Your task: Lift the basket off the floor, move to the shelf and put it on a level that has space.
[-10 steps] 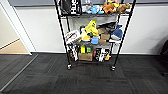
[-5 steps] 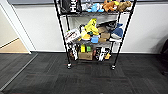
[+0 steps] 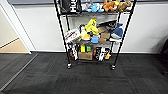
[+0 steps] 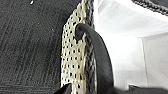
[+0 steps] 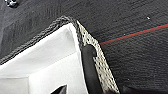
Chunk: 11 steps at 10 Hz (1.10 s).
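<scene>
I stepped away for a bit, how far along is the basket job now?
The basket shows close up in both wrist views, a dark loop handle near each camera and carpet floor beyond, but it isn't picked up yet. The shelf stands ahead. Picking up the basket and placing it on a level is left.

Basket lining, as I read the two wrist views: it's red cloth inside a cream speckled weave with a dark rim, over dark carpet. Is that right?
Not quite: the lining is white, not red. Both wrist views show it, most clearly the right wrist view, where the only red is a thin line on the carpet. The rest holds: the basket has a cream speckled weave and a dark rim.
</scene>
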Available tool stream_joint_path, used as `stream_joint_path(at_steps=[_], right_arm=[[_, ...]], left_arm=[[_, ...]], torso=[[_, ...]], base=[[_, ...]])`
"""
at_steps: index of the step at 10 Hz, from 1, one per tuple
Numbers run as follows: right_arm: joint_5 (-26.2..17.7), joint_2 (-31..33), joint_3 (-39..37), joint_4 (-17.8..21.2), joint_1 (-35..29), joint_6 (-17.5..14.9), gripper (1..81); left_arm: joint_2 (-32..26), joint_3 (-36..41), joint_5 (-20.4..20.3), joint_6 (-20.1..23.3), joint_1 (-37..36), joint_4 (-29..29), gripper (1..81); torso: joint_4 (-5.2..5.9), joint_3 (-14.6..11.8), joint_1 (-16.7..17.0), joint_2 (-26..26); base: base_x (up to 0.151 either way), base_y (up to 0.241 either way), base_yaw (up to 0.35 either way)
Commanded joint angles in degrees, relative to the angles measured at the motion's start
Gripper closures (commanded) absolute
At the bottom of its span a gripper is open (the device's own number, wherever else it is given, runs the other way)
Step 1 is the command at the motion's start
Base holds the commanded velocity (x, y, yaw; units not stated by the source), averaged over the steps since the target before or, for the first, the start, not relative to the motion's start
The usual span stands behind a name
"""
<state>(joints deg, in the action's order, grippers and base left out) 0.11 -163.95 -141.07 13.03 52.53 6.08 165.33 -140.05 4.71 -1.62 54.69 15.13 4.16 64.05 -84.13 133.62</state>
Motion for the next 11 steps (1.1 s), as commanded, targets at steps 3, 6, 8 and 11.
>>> stream_joint_path(at_steps=[3,6,8,11], right_arm=[[-1.4,0.7,1.4,2.2,-6.2,0.2,1.0],[-1.4,1.1,2.1,2.2,-6.2,0.2,1.0],[-1.4,1.1,2.3,2.2,-6.1,0.1,81.1],[-1.4,1.1,2.3,2.3,-6.0,0.2,81.1]], left_arm=[[-1.3,1.6,3.1,-0.1,-5.8,1.3,1.0],[-1.7,2.7,2.9,-0.1,-5.8,1.3,1.0],[-1.8,3.3,2.9,-0.1,-5.8,1.3,81.1],[-1.8,3.3,3.4,0.0,-5.6,1.6,81.1]], torso=[[0.0,0.0,0.0,0.0],[0.0,0.0,0.0,0.0],[0.0,0.0,0.0,0.0],[0.0,0.0,0.0,0.0]], base=[[0.0,0.0,0.0],[0.0,0.0,0.0],[0.0,0.0,0.0],[0.0,0.0,0.0]])
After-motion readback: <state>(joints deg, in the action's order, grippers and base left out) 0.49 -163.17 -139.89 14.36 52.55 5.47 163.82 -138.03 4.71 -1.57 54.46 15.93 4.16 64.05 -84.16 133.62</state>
